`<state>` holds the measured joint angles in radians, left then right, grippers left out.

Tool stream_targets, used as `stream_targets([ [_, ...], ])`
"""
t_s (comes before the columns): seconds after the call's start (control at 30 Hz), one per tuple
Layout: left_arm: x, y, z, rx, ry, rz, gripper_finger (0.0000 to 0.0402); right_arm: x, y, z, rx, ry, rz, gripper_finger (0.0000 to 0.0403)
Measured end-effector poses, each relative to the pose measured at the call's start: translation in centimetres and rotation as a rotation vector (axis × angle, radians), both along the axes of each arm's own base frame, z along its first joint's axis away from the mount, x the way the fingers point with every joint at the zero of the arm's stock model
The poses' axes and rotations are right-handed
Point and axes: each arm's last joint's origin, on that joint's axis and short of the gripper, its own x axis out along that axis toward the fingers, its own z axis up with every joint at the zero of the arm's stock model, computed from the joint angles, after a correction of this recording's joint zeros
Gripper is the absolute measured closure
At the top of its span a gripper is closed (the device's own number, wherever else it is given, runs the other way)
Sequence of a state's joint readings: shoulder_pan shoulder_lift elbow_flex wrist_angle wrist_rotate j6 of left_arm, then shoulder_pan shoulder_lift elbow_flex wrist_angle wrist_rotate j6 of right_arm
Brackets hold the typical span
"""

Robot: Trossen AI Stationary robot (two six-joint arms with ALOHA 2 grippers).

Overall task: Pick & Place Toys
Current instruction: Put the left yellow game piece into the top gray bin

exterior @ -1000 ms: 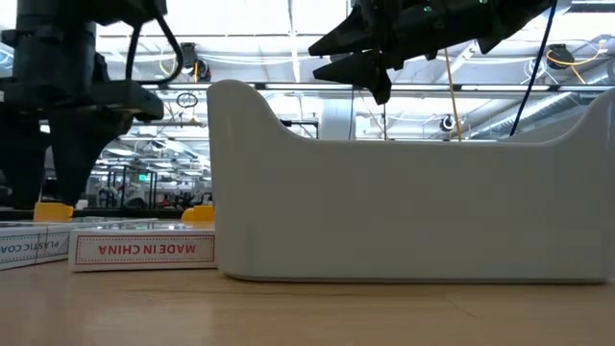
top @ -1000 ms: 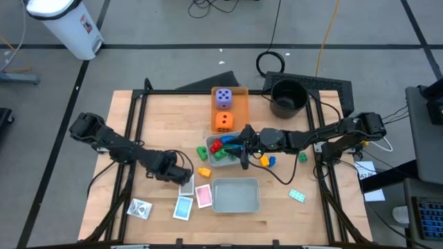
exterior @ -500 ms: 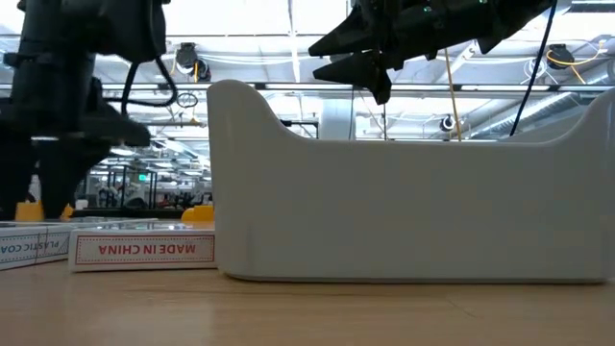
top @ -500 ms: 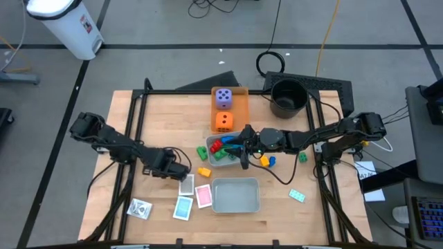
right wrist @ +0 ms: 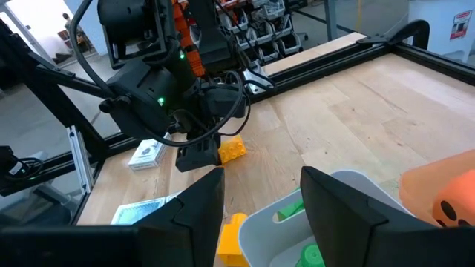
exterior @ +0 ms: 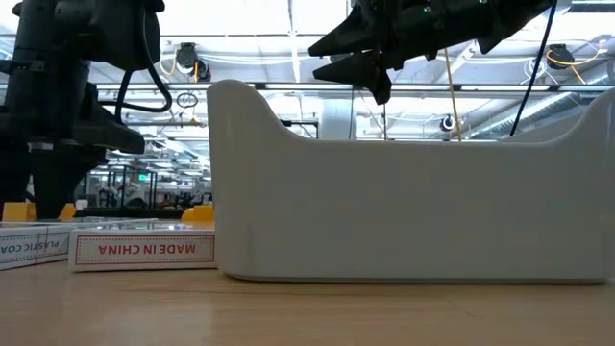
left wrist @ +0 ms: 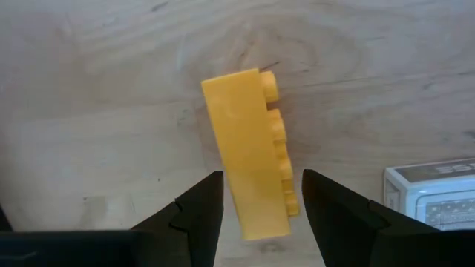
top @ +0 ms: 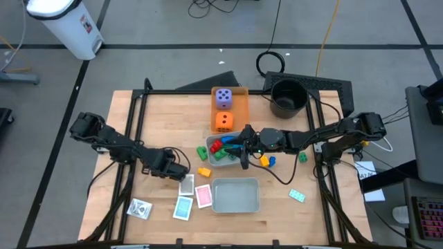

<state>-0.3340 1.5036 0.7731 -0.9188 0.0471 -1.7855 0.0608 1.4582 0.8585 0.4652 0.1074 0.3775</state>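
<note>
Your left hand (left wrist: 258, 204) hovers open over the yellow brick (left wrist: 251, 156).
Right hand (right wrist: 261, 200) open, empty; pale wooden surface (top: 325, 214), grey floor (top: 152, 41) around.

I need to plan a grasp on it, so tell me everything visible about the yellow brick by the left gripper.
The yellow brick is a long, smooth plastic block with round studs along one side. It lies on its side on the wooden table, between the open fingers of the left gripper, which do not touch it. Nothing else touches it.
</note>
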Motion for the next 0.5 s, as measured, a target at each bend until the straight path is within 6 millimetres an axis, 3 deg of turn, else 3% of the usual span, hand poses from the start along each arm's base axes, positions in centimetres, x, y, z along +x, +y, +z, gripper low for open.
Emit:
stream_targets([
  [0.5, 0.0, -0.01, 0.0, -0.006, 0.0, -0.019, 0.0217, 0.0, 0.0, 0.0, 0.0, 0.0, 0.0, 0.0232],
])
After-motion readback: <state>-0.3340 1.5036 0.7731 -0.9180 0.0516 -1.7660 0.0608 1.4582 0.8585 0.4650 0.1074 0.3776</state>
